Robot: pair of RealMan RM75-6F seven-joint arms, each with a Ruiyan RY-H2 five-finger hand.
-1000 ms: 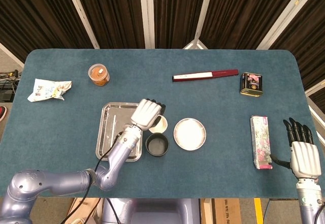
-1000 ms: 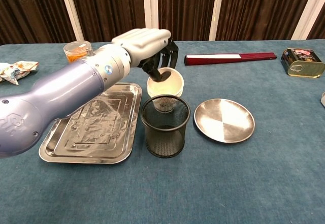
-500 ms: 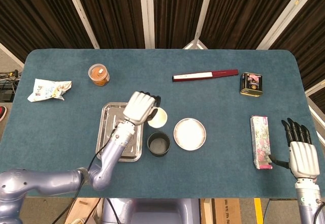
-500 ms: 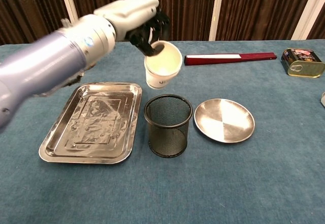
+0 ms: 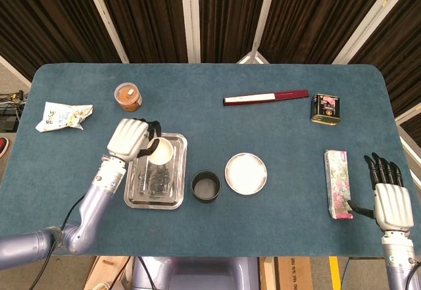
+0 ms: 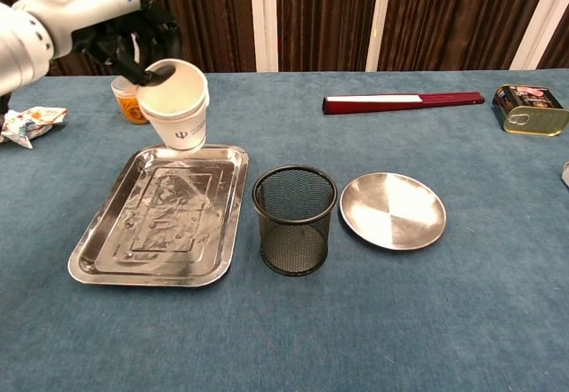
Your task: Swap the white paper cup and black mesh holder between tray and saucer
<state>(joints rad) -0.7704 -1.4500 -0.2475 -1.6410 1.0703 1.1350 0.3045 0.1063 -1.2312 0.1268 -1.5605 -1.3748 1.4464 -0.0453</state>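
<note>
White paper cup (image 6: 178,106) with a small dark logo: held in the air over the far end of the rectangular steel tray (image 6: 98,259), tilted, mouth toward the chest camera. Not yet set down. The left hand (image 6: 107,14) pinches it at the rim, one dark fingertip hooked inside the lip, others on the outer wall.

Handling, as judged: thin paper, very light, looks empty; wall will dent under a hard squeeze, and a rim pinch lets it swing. A light hold across the upper wall would be steadier. Needs levelling before release or it may tip on the slick tray floor.

Black mesh cylindrical holder (image 6: 293,220): upright on the blue tabletop (image 6: 400,321), just right of the tray, between it and the round steel saucer (image 6: 393,211). On neither. Stiff wire mesh, light, open top; rim or side wall both give purchase. Saucer is bare, shallow and smooth, so the holder may slide on it.

Right hand (image 5: 393,201): held above the tabletop's near right edge, well away from the tray, fingers straight and close together, holding nothing. A floral-patterned box (image 5: 337,183) lies just beside it.
</note>
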